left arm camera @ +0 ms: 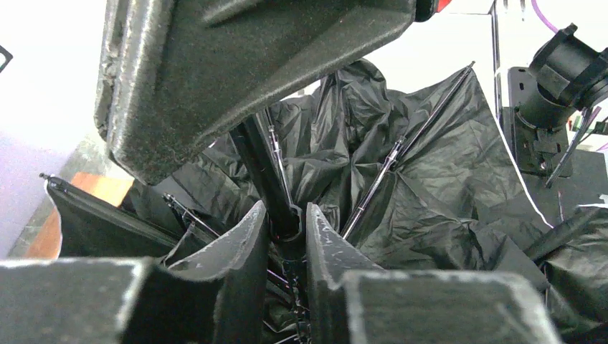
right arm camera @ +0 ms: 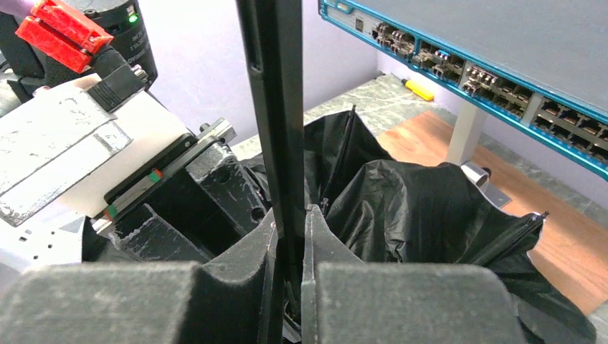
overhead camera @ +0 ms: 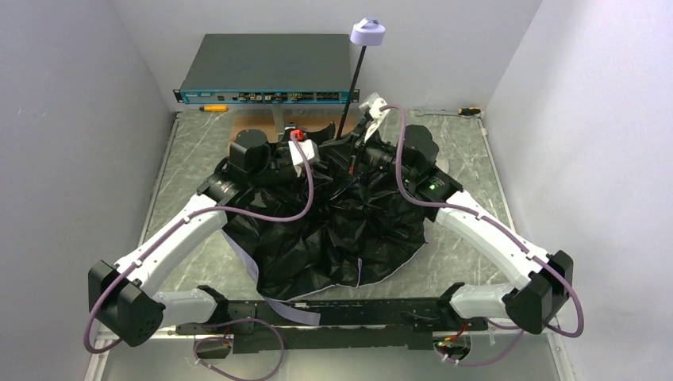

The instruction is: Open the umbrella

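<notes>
- Only the overhead view takes in the whole umbrella (overhead camera: 333, 230). Its canopy lies spread on the desk (overhead camera: 186, 151) with the black lining up and a pale edge at the near side. The thin shaft (overhead camera: 353, 87) slants up and back to the lilac knob (overhead camera: 367, 33).
- The left wrist view shows the foot of the shaft, where the ribs (left arm camera: 401, 143) fan out over crumpled black fabric. The left jaws are closing on the shaft there, one on each side.
- In the right wrist view the right jaws are clamped tight on the same shaft, which runs straight up out of the picture. The other wrist, with a red block (right arm camera: 61, 32) on it, is just beside.
- At the back a network switch (overhead camera: 266, 63) stands raised over a wooden board (overhead camera: 246, 125), with the knob near its right corner.
- A yellow-handled screwdriver (overhead camera: 213, 107) lies under the switch's left end, and a second screwdriver (overhead camera: 464, 111) at the back right.
- From above, both wrists cover the canopy's middle and hide the grips.
</notes>
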{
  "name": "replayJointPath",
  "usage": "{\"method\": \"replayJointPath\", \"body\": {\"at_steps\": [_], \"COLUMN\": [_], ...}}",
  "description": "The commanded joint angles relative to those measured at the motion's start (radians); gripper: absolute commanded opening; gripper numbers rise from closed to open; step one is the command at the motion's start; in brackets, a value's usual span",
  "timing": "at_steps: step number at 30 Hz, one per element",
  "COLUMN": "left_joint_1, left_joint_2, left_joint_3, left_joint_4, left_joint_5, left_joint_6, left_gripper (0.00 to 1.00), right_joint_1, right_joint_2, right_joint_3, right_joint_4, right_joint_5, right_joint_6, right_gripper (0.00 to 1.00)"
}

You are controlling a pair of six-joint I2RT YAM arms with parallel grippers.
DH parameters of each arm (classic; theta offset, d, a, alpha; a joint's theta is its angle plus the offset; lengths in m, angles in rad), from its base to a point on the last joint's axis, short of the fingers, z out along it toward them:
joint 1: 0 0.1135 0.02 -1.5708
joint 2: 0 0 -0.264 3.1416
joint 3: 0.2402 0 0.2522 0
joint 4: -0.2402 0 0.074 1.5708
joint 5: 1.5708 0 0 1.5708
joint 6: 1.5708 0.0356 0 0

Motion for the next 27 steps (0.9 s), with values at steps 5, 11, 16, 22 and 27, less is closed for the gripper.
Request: {"method": "replayJointPath", "body": {"at_steps": [5,11,16,22,27], "left_joint_1": [0.028,0.058,0.078,0.095,0.115], "left_joint_2": [-0.022,0.002,0.009,0.059,0.112], "left_joint_3": [-0.132,-0.201,-0.248,-0.254,-0.246], "left_joint_4": [-0.082,-0.154,-0.197,-0.223,-0.264], "left_joint_5": [-0.071,-0.16,-0.207,-0.269,-0.308], "left_joint_6": [0.087,0.165,0.233,0.285,0.32], "left_gripper": [0.16,0.19,0.19,0.2,0.2], "right_joint_1": [0.003,0.005,0.004,0.004,0.002], "right_joint_2": [-0.037,-0.041,-0.048,-0.058,-0.07], "right_joint_3": [0.186,0.23,0.24,0.25,0.276], "right_joint_4": [0.094,0.1,0.118,0.129,0.123], "right_joint_5": [0.01,0.004,0.006,0.015,0.024], "right_joint_6": [0.056,0.079,0.075,0.061,0.048], "right_gripper": [0.0,0.0,0.0,0.0,0.0]}}
